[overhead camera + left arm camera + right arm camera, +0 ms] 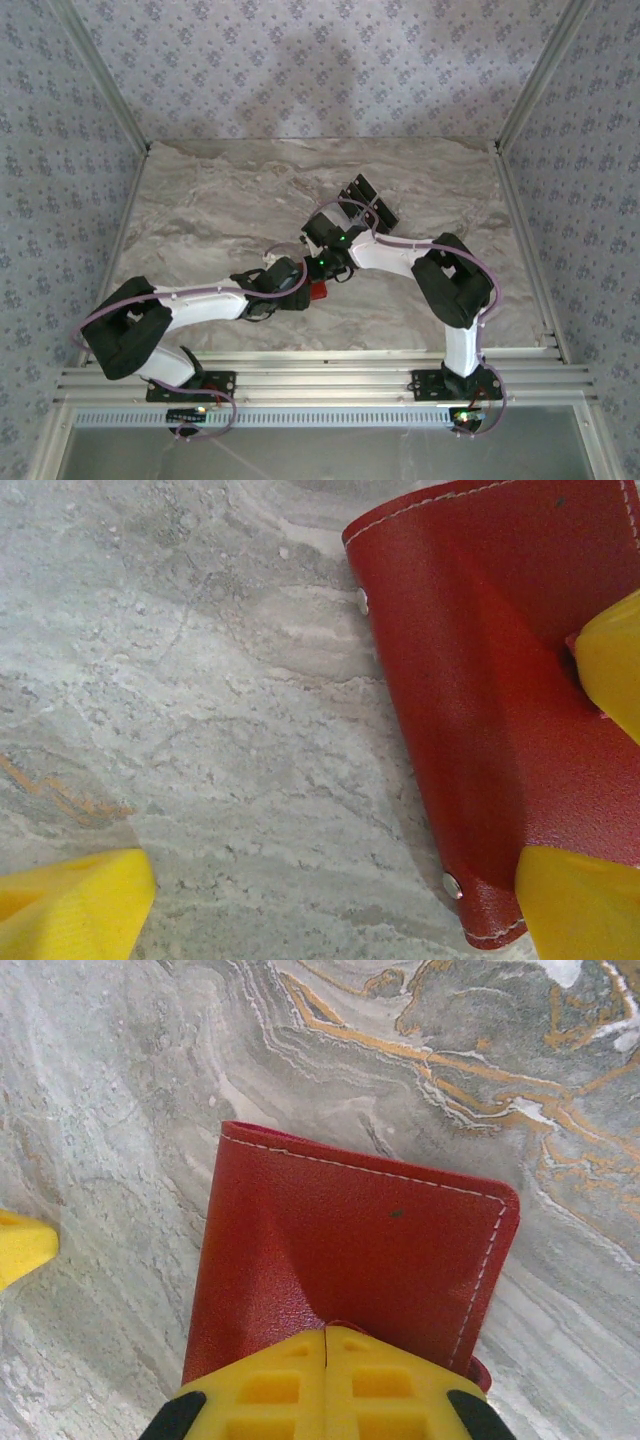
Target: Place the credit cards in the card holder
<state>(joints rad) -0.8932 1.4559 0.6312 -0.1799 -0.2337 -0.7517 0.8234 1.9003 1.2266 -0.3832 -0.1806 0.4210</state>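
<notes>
Yellow right claw tight on pebbled, white-stitched red card holder

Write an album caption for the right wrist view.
Right end effector, fingers shut, presses on the middle of the red card holder over a marbled tabletop.

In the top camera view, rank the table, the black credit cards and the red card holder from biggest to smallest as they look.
1. table, by far the largest.
2. credit cards, a small dark fan.
3. card holder, only a little red patch showing. It is partly hidden, so its full size is unsure here.
</notes>
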